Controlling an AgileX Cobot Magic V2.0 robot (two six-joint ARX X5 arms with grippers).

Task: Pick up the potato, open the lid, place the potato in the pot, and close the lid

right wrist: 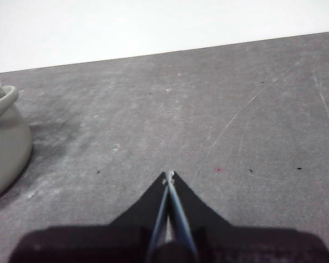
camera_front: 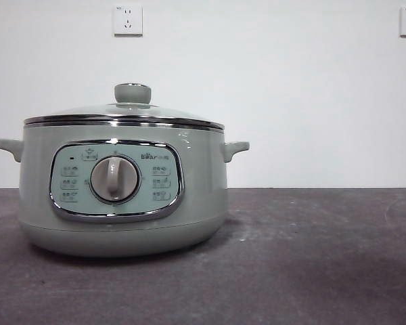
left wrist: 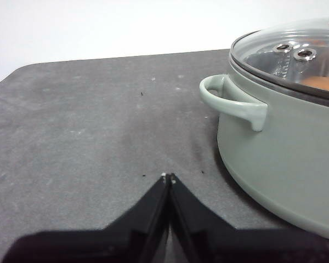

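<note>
The large round pale sage-green electric cooker pot (camera_front: 125, 196) stands on the dark grey table (camera_front: 311, 257), its chrome-framed control panel with the grey dial (camera_front: 115, 179) facing the front camera. The shallow domed glass lid with a chrome rim and a round sage-green knob (camera_front: 132, 93) sits closed on the pot, its rim resting level all round on the pot's top edge. Through the glass in the left wrist view, the orange-brown potato (left wrist: 322, 83) shows inside the pot, only partly visible under the lid (left wrist: 296, 55).

The left gripper (left wrist: 168, 178) hangs above the bare table beside the pot, near one of its small side handles (left wrist: 233, 101) but apart from it. Its two black jaws are pressed together at the tips and hold nothing. The right gripper (right wrist: 170, 175) is over open table on the pot's other side, with only an edge of the pot (right wrist: 5, 142) in its view. Its jaws also meet at the tips and are empty. Two white wall sockets (camera_front: 127, 20) sit on the pale wall behind.
</note>
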